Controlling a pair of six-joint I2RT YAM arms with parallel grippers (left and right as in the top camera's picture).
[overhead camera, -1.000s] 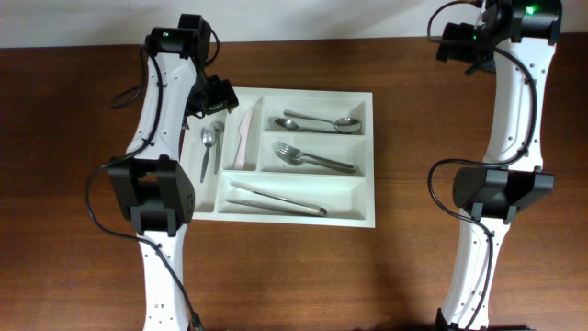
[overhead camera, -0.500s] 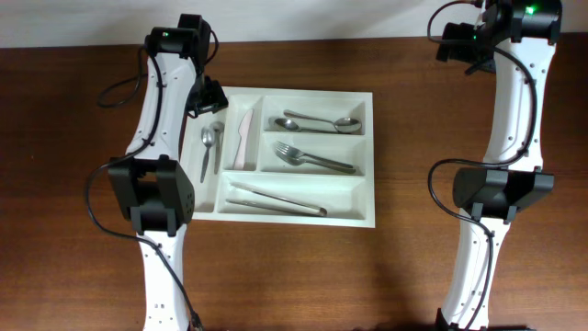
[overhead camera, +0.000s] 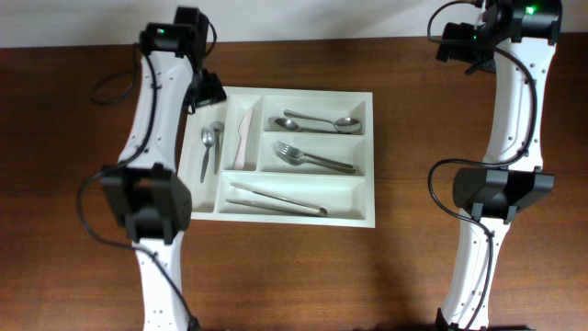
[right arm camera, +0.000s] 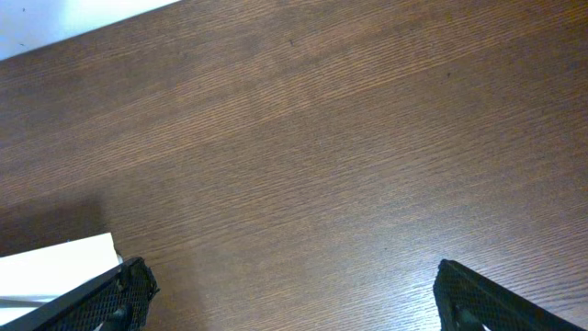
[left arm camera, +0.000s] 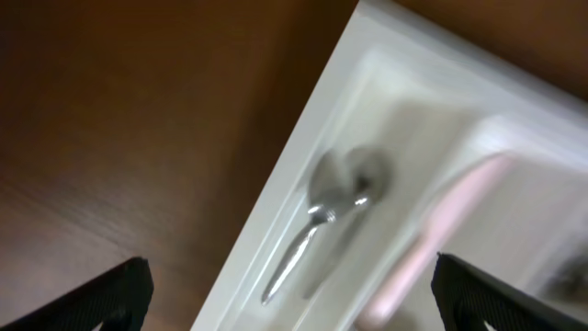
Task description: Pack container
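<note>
Five compartments of the white cutlery tray [overhead camera: 372, 156] all hold something as it lies flat on the dark wooden worktop [overhead camera: 73, 184], left of centre and just beside the left arm. Over the past second the left hand [overhead camera: 205, 92] has drawn back from above the leftmost narrow compartment to the tray's far-left corner, fingers spread wide and carrying nothing. This suggests its last piece is down and the packing is at or near its end, and no loose cutlery shows on the wood. That leftmost slot holds two teaspoons [overhead camera: 209, 147], blurred but plain in the left wrist view. A pale pink knife [overhead camera: 243, 138] lies in the narrow slot beside it. Of the three long compartments, the far one has two spoons [overhead camera: 317, 122], the middle one forks [overhead camera: 312, 160] and the near one metal tongs [overhead camera: 276, 199]. At the far-right edge, well apart from the tray, the right hand [overhead camera: 457, 43] hangs wide and empty over bare wood.
</note>
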